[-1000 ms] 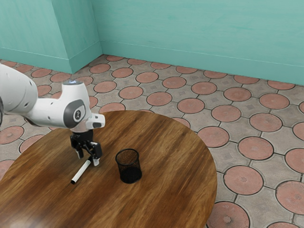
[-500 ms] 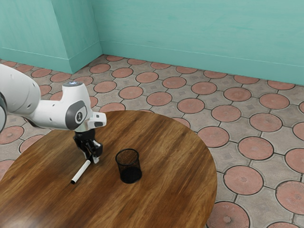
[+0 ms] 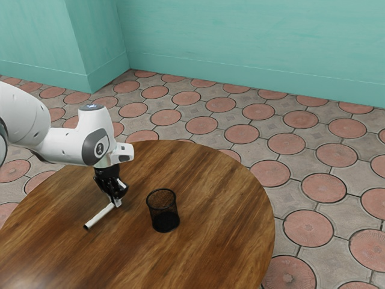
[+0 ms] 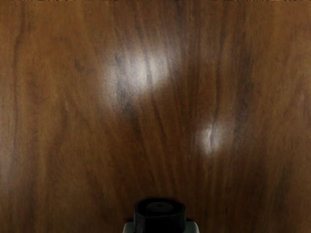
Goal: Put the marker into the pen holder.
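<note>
In the exterior view my gripper point(image 3: 117, 203) is low over the round wooden table, shut on the black-capped end of the white marker point(image 3: 100, 217). The marker's body slants away toward the exterior view's lower left, its free end at or close to the tabletop. The black mesh pen holder point(image 3: 163, 211) stands upright a short way to the exterior view's right of the fingers. In the wrist view the marker's dark cap end point(image 4: 160, 213) sits between the grey fingertips of my gripper point(image 4: 161, 227), touched from both sides.
The round table point(image 3: 216, 186) has its curved edge beyond the pen holder, toward the exterior view's right. Tiled floor point(image 3: 242, 133) surrounds it, and a teal wall point(image 3: 252, 42) rises behind.
The fingers have moved slightly toward the exterior view's right and closed on the marker's capped end. The marker has swung a little, its free end shifting toward the exterior view's left.
</note>
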Robot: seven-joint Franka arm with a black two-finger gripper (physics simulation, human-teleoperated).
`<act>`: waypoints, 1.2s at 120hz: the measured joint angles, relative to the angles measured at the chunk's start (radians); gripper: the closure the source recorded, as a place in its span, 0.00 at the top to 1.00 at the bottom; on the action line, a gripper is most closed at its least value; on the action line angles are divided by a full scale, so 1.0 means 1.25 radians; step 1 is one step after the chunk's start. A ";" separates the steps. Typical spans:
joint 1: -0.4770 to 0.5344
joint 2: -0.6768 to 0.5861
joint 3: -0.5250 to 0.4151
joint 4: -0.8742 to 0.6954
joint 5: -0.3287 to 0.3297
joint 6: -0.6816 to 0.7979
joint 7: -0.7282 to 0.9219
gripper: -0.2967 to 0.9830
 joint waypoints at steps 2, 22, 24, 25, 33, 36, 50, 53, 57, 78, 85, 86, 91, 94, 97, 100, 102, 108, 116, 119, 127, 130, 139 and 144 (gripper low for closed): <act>0.000 0.000 0.000 0.000 0.002 0.000 -0.002 0.17; -0.009 -0.025 0.000 0.001 0.013 0.005 -0.019 0.15; -0.011 -0.031 0.000 0.001 0.015 0.006 -0.021 0.15; -0.012 -0.034 0.000 0.001 0.016 0.006 -0.021 0.15; -0.020 -0.063 0.000 0.003 0.024 0.007 -0.027 0.15; -0.024 -0.075 0.000 0.004 0.028 0.007 -0.029 0.15; -0.047 -0.142 -0.001 0.007 0.047 0.005 -0.038 0.15; -0.053 -0.160 -0.001 0.006 0.050 0.004 -0.039 0.15; -0.064 -0.183 -0.001 0.005 0.054 0.001 -0.041 0.15; -0.132 -0.245 -0.008 0.023 0.077 0.001 -0.053 0.15; -0.156 -0.250 -0.011 0.026 0.079 0.013 -0.057 0.15; -0.159 -0.250 -0.012 0.027 0.079 0.016 -0.058 0.15; -0.174 -0.250 -0.015 0.027 0.079 0.030 -0.060 0.15; -0.184 -0.250 -0.018 0.028 0.079 0.039 -0.062 0.15; -0.194 -0.249 -0.019 0.027 0.079 0.048 -0.064 0.15; -0.204 -0.249 -0.020 0.027 0.079 0.058 -0.065 0.15; -0.211 -0.249 -0.020 0.026 0.079 0.064 -0.067 0.15; -0.230 -0.249 -0.020 0.021 0.078 0.085 -0.070 0.15; -0.253 -0.249 -0.020 0.010 0.076 0.114 -0.074 0.15; -0.259 -0.249 -0.020 0.003 0.076 0.125 -0.075 0.15; -0.271 -0.251 -0.019 -0.022 0.074 0.159 -0.078 0.15; -0.273 -0.252 -0.019 -0.033 0.073 0.172 -0.079 0.15; -0.274 -0.262 -0.016 -0.065 0.070 0.210 -0.081 0.15; -0.274 -0.269 -0.014 -0.082 0.068 0.231 -0.081 0.15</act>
